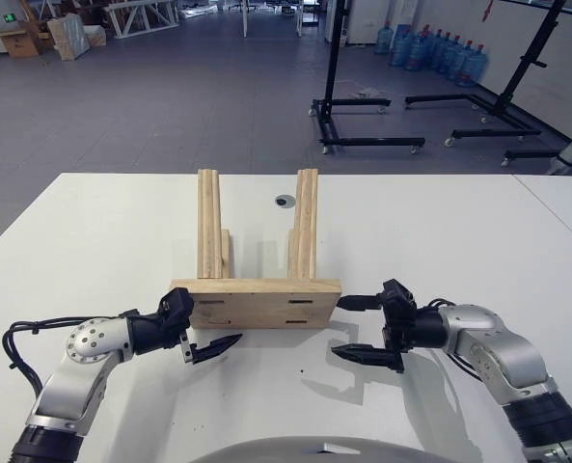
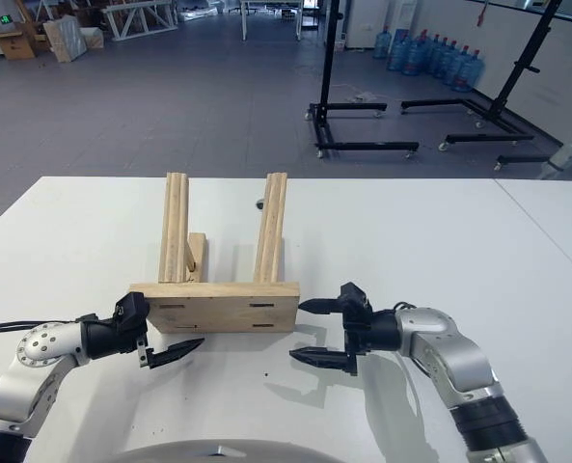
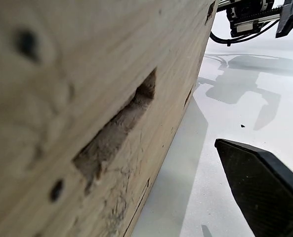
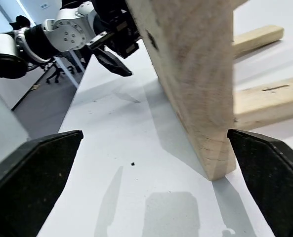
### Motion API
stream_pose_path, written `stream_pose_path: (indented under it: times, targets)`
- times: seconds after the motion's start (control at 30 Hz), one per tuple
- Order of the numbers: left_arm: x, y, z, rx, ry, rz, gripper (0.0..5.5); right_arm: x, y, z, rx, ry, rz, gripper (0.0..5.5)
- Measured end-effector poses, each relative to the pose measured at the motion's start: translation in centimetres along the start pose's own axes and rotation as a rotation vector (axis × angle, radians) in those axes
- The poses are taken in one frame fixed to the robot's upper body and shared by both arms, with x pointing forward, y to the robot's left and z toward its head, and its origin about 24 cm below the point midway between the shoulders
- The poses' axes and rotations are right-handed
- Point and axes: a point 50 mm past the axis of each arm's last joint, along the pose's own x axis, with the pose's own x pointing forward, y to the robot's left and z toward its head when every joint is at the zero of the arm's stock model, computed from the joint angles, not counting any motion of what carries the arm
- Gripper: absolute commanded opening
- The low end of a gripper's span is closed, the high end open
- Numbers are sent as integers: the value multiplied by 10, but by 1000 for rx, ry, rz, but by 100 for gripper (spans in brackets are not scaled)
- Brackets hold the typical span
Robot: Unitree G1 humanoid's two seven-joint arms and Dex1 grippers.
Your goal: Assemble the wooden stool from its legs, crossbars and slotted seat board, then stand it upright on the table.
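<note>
Stool lies on its side on the table (image 1: pixel 93 231). Seat board (image 1: pixel 257 304) stands on edge, legs (image 1: pixel 209 222) pointing away. Left gripper (image 1: pixel 208 335) is open at the board's left end, one finger (image 3: pixel 265 187) clear of the near face. Right gripper (image 1: pixel 341 328) is spread wide at the right end.

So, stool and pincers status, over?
Left pincer open at seat board's left end; right pincer open at its right end. Stool on its side, legs pointing away. Nothing blocking.

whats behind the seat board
The left leg pair and right leg pair run along the table behind the seat board, away from the robot, a short crossbar piece beside the left pair. The board hides their joints.
</note>
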Motion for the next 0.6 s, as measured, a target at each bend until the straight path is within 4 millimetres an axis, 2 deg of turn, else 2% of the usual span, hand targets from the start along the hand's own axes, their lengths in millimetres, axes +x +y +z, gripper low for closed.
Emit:
stream_pose_path:
  times: [0.17, 0.3, 0.47, 0.6]
  targets:
    - [3, 5, 5, -42, -23, 2, 538, 31, -11, 12, -59, -47, -50, 540]
    - [-1, 9, 6, -83, -23, 17, 538, 46, -12, 4, -56, -32, -56, 540]
    - [2, 4, 20, -87, -21, 12, 538, 44, -17, -3, -62, -23, -83, 540]
    - [3, 2, 25, -123, -36, 2, 493, 47, -23, 2, -67, -47, -98, 474]
